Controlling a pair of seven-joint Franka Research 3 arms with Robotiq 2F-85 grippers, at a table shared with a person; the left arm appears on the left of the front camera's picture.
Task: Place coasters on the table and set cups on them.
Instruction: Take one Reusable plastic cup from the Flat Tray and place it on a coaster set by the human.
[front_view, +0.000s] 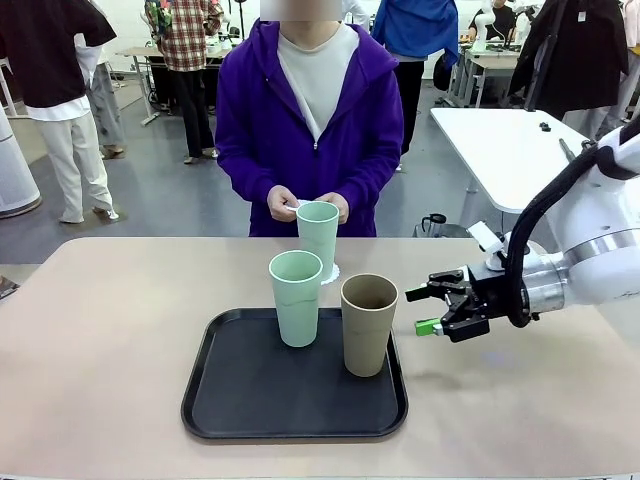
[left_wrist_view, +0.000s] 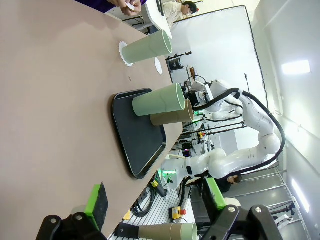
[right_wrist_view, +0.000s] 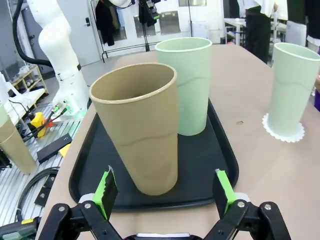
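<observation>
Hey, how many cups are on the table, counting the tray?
3. One mint cup and the brown cup stand on the black tray; the other mint cup stands on a coaster beyond it. None looks hidden.

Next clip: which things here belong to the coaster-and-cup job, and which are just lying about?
Job in hand:
far mint cup
coaster under it
near mint cup
brown cup
table
right gripper, open beside the brown cup

Lying about:
black tray under the two nearer cups
white table behind
</observation>
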